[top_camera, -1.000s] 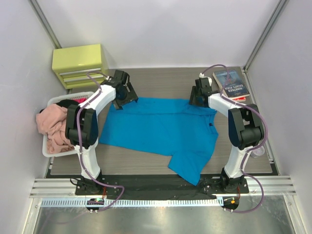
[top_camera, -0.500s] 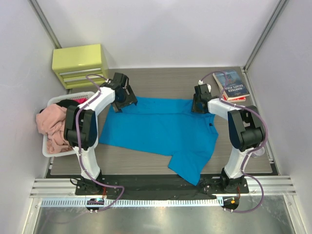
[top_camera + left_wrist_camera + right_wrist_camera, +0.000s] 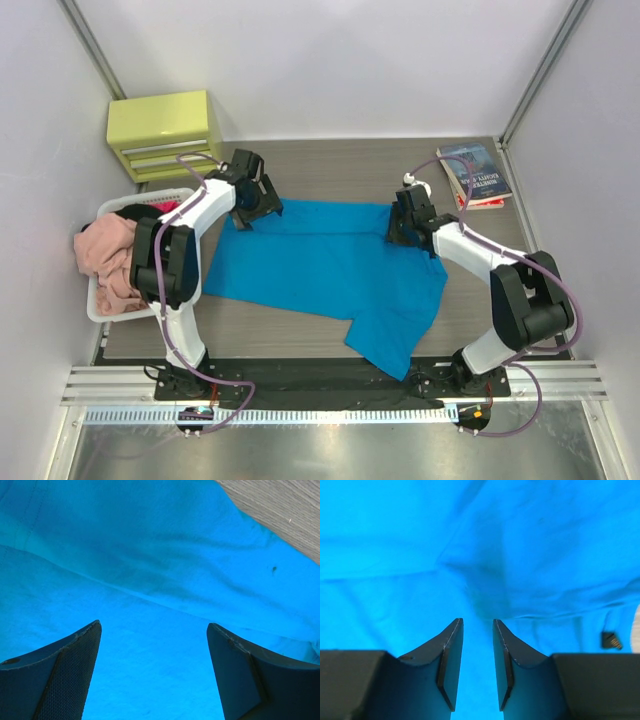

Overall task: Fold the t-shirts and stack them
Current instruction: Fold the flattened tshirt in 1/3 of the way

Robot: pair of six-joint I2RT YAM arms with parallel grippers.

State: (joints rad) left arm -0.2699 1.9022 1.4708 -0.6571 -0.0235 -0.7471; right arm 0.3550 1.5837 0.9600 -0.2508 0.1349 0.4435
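A bright turquoise t-shirt lies spread on the table, one sleeve hanging toward the near edge. My left gripper is open over the shirt's far left corner. In the left wrist view, the left gripper has its fingers wide apart above the blue cloth. My right gripper is at the shirt's far right corner. In the right wrist view, the right gripper has its jaws partly open above the blue cloth, with nothing between them. More t-shirts, pink on top, are heaped in a basket.
A white basket stands at the table's left edge. A yellow-green drawer cabinet sits at the back left. Dark-blue-covered books lie at the back right, close behind the right arm.
The right jaws are opening over the shirt's far right corner. The right arm's elbow has swung out to the right. The left gripper stays open and still.
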